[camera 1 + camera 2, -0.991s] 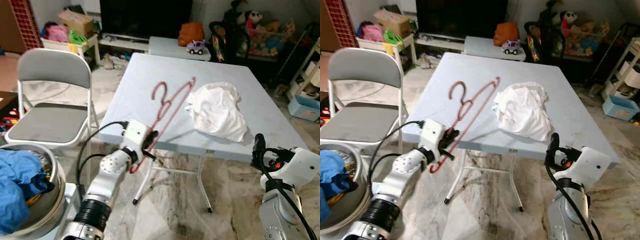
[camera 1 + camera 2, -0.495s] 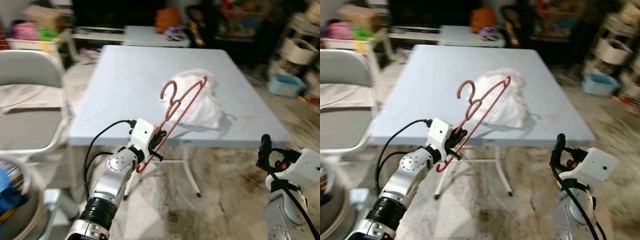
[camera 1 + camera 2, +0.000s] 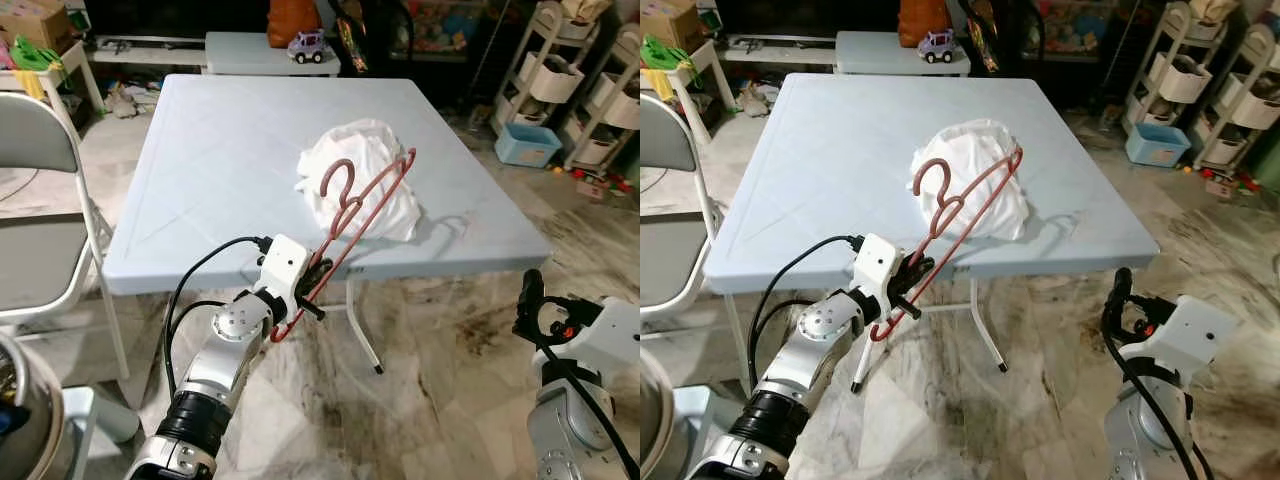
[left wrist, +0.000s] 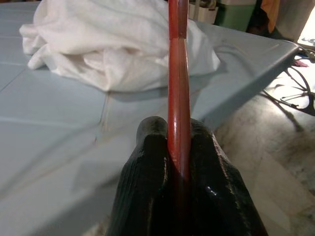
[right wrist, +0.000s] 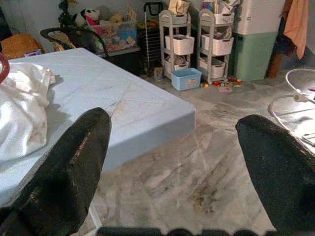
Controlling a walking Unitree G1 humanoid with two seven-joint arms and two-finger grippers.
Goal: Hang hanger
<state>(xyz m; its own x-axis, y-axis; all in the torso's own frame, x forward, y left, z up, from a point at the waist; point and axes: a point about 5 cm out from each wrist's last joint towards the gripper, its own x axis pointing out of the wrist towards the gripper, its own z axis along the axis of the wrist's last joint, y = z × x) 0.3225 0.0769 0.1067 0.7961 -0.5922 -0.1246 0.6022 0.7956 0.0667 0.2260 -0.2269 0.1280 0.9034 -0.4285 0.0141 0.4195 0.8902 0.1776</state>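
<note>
Marble-patterned floor (image 3: 440, 330) surrounds a pale blue folding tabletop (image 3: 230, 150), with a white cloth (image 3: 362, 180) heaped on its near right part. Behind it stand a low bench with a toy car (image 3: 307, 46) and white shelf carts (image 3: 560, 70) at the right. A grey folding chair (image 3: 40, 240) stands to the left of the tabletop.

At the front edge of the tabletop, the left end effector (image 3: 316, 275) is closed on the lower bar of a red hanger (image 3: 355, 215). The hanger is held in the air, tilted up and away over the edge, its hook (image 3: 337, 178) in front of the cloth. In the left wrist view both black fingers (image 4: 150, 167) press against the red bar (image 4: 178, 73).

Lower right, off the tabletop and above the floor, the right end effector (image 5: 172, 162) has its fingers spread wide apart with nothing between them.
</note>
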